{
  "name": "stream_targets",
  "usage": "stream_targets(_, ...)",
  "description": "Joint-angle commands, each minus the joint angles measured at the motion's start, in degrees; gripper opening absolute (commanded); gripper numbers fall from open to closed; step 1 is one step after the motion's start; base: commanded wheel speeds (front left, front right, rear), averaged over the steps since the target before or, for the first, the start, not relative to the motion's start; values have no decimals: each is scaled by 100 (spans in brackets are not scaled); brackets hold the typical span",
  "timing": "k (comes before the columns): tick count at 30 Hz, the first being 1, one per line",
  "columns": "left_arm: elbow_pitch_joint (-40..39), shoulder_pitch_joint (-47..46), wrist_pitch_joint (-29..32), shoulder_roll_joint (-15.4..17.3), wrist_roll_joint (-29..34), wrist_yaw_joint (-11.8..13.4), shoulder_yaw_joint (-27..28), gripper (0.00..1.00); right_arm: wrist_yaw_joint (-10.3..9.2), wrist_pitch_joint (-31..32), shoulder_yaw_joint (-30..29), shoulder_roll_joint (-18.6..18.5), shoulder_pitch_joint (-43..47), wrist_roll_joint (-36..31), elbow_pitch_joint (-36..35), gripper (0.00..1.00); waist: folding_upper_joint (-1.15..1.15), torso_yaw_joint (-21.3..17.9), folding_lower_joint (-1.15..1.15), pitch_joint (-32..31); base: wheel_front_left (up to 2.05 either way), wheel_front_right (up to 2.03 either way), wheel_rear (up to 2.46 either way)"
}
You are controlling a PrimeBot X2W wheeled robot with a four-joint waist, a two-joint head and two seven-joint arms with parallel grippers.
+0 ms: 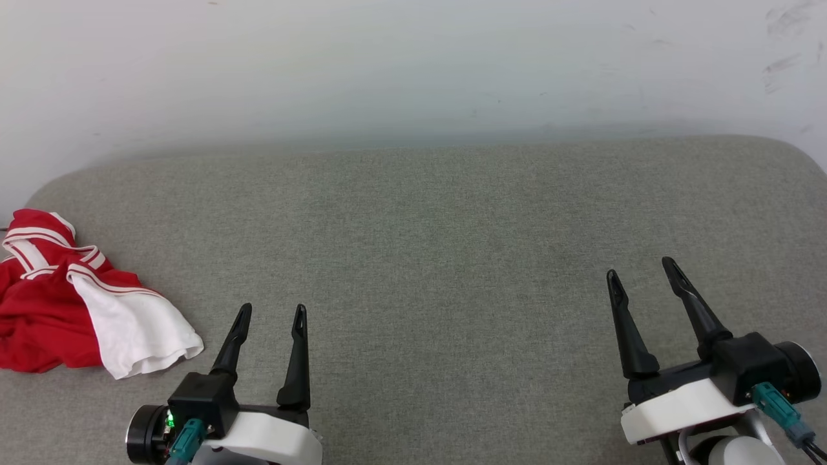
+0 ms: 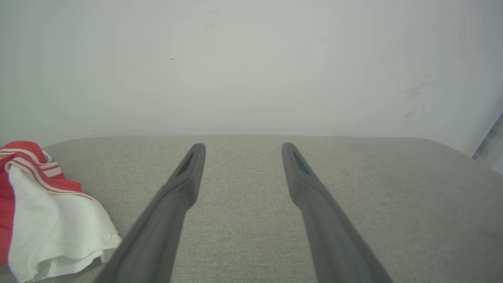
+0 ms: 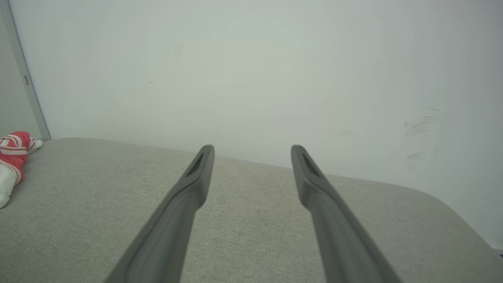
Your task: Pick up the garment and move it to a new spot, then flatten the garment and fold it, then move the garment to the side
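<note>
Head view: a grey pad [image 1: 420,258] runs across the frame below a pale wall [image 1: 387,64], with faint scuffs [image 1: 785,39] at 2 o'clock; the garment [image 1: 58,303] lies bunched at 9 o'clock on the pad's left end, red body crumpled, striped trim on top, a white sleeve [image 1: 139,329] spilling toward 4 o'clock; the left claw [image 1: 272,310] sits at 7 o'clock, spread wide and holding nothing, just beside the sleeve and apart from it; the right claw [image 1: 640,268] sits at 4 o'clock, also spread wide and bare, well apart from the garment; bare pad lies between the two claws, and nothing stands between the left claw and the cloth. Left wrist view: the left claw [image 2: 242,146] points to 12 o'clock over the pad [image 2: 243,188], fingers wide; the garment [image 2: 51,220] lies at 8 o'clock, its sleeve near the left finger; a grey strip [image 2: 491,137] crosses the wall at 3 o'clock. Right wrist view: the right claw [image 3: 252,147] points to 12 o'clock, fingers wide with nothing between them; the garment [image 3: 11,157] is small at 9 o'clock, far across the pad [image 3: 251,220]; a grey upright [image 3: 27,78] rises at 10 o'clock, and scuffs [image 3: 420,125] mark the wall at 3 o'clock.
</note>
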Motion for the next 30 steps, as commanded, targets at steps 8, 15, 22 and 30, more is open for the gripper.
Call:
stream_targets(8, -121, 162, -137, -149, 104, -34, 170, 100, -3, -130, -51, 5, 50, -79, -99, 100, 0, -26, 0, 6, 0, 0, 0)
stream_targets(15, 3, 322, -206, -470, 120, -505, 739, 100, -3, -210, -112, 6, 124, 222, 85, 100, 0, -42, 0, -5, 0, 0, 0)
stream_targets(22, 194, 412, -285, -618, 384, -950, 992, 100, -4, -273, -116, 7, 149, 218, 144, 100, 0, -30, 0, -18, 0, 0, 0)
stream_targets(30, 277, 389, -362, -649, 668, -1089, 1037, 100, -5, -358, -31, 8, 187, 1, 82, 100, 0, 130, 0, -9, 0, 0, 0)
